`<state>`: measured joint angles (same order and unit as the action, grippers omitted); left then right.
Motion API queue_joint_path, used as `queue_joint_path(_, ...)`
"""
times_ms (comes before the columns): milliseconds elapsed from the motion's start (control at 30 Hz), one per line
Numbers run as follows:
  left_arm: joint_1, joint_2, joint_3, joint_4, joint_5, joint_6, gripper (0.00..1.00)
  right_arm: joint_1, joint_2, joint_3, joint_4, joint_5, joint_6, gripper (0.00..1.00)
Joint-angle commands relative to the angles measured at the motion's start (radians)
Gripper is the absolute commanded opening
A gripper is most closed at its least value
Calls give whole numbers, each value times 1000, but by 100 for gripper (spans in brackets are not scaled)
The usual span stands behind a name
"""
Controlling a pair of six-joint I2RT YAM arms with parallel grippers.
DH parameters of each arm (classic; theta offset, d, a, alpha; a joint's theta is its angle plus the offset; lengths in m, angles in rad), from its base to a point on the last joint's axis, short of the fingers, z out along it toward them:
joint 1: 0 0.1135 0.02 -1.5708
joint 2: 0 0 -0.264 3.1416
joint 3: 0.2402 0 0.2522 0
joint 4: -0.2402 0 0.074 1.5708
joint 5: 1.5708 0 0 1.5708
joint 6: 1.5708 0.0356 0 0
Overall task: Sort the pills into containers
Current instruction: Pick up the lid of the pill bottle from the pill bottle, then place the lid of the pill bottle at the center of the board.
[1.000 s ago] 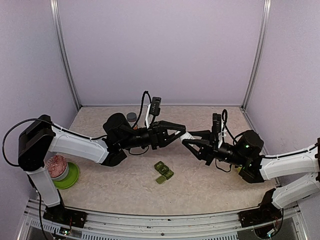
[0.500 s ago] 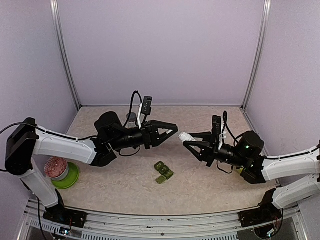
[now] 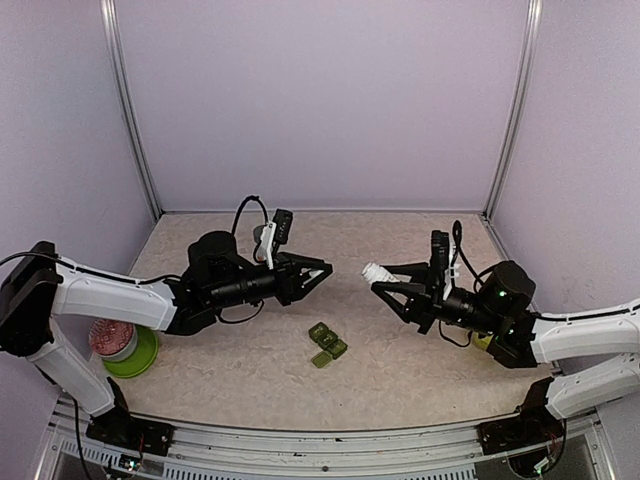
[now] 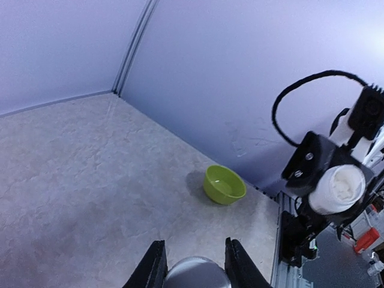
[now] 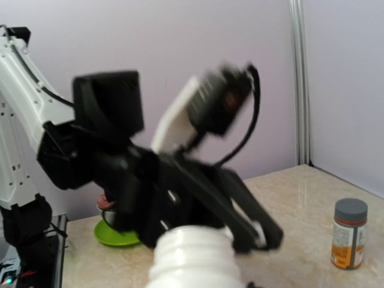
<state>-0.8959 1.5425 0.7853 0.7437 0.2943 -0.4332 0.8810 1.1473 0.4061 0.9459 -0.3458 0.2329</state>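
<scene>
white bottle (image 5: 193, 255) bottom centre | blurred left arm (image 5: 150, 180) behind | grey-capped orange bottle (image 5: 349, 234) right | green plate (image 5: 117, 236) left

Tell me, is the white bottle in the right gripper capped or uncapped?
Uncapped: the white bottle shows its bare ribbed neck, with no cap on it.

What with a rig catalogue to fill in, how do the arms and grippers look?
The left arm and right arm have white shells and black joints. The left gripper and right gripper are black, each with two tapering fingers. A black cable loops above each wrist; the right arm shows a green light.
</scene>
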Motion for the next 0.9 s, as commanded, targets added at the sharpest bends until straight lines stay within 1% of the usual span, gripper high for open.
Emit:
queue_joint_path(0, 12, -32, -32, -119, -132, 95, 30, -4, -54, -8, -27, -40, -42, 0)
queue_joint_path(133, 15, -17, -47, -168, -209, 118, 30, -4, -79, -8, -29, -67, -53, 0)
queue_joint_path(367, 34, 34, -80, -195, -280, 122, 31, -4, -93, -10, -13, -105, -54, 0)
queue_joint_path(433, 43, 52, -93, -187, -289, 120, 33, -4, -92, -10, -10, -112, -51, 0)
queue_joint_path(633, 69, 118, -111, -157, -322, 117, 34, -4, -89, -10, -13, -114, -45, 0)
queue_joint_path(867, 89, 244, -89, -131, -375, 114, 34, -5, -89, -12, -16, -111, -42, 0)
